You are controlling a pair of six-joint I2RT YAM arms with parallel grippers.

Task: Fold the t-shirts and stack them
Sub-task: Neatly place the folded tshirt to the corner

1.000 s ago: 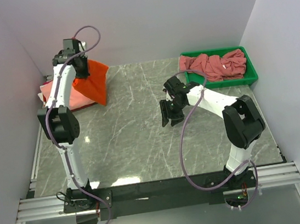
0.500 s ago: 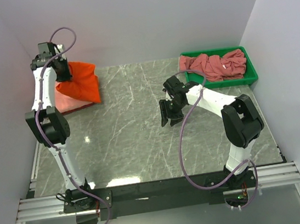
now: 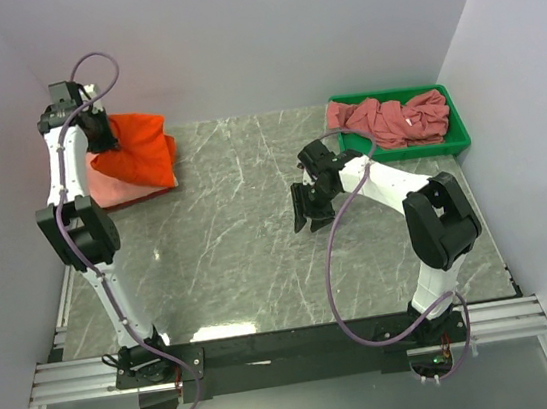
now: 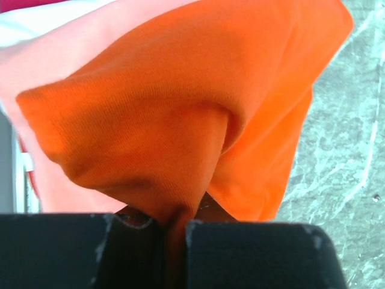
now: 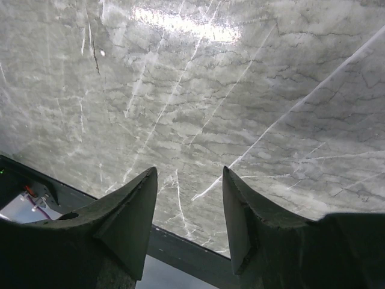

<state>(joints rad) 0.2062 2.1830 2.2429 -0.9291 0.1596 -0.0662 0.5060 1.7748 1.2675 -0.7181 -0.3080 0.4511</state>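
My left gripper [image 3: 100, 136] is shut on a fold of the bright orange t-shirt [image 3: 140, 151] at the table's far left corner. The orange shirt hangs from it and drapes over a light salmon-pink t-shirt [image 3: 112, 189] that lies flat below. In the left wrist view the orange cloth [image 4: 180, 114] is pinched between my dark fingers [image 4: 252, 253], with the salmon-pink cloth [image 4: 54, 51] behind it. My right gripper [image 3: 308, 218] is open and empty above the middle of the table; its wrist view shows only marble between the jaws [image 5: 187, 180]. Several dusty rose-mauve t-shirts [image 3: 388, 119] lie crumpled at the far right.
The rose-mauve shirts lie in a green plastic bin [image 3: 459, 140] at the far right corner. White walls close in the table on the left, back and right. A black rail [image 3: 292, 343] runs along the near edge at the arm bases.
My left gripper has carried the orange t-shirt leftward over the salmon-pink shirt in the corner. The right arm has not moved.
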